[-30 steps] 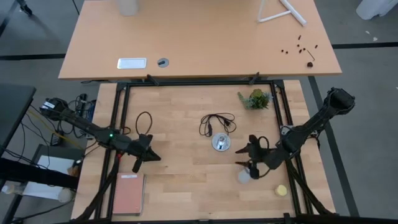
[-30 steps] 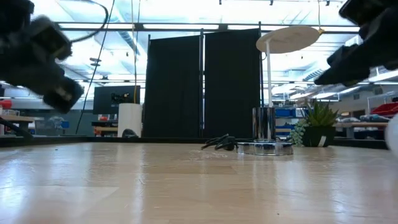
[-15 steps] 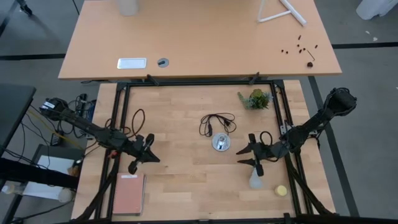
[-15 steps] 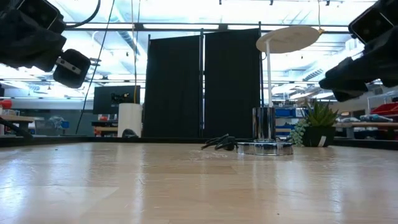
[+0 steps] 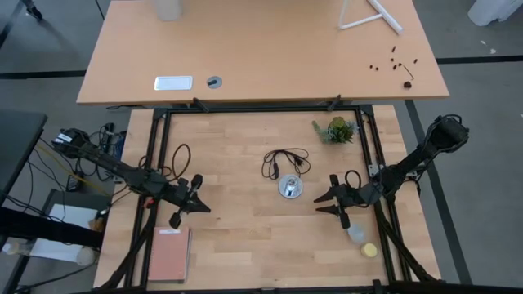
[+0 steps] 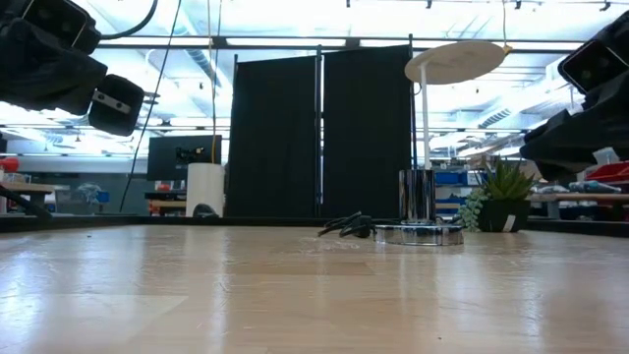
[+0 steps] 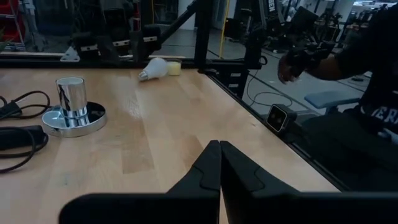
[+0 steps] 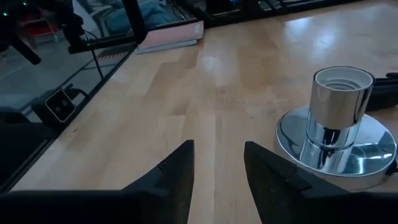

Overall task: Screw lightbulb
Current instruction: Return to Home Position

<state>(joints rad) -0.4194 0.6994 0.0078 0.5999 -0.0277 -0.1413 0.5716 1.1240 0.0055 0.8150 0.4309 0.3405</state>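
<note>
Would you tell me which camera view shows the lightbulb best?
The left wrist view: the lightbulb lies on its side, whole. The high view shows it only small and pale; the low and right wrist views miss it.

No legible text, only unreadable white lettering on a person's dark shirt [image 7: 376, 93]

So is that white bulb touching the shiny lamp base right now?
Apart. The high view shows the lightbulb lying on the table, with bare wood between it and the silver lamp.

Black partition panels [image 6: 319, 133] behind — bright ceiling lights [image 6: 295, 18], second wooden desk [image 5: 261, 61].
</note>
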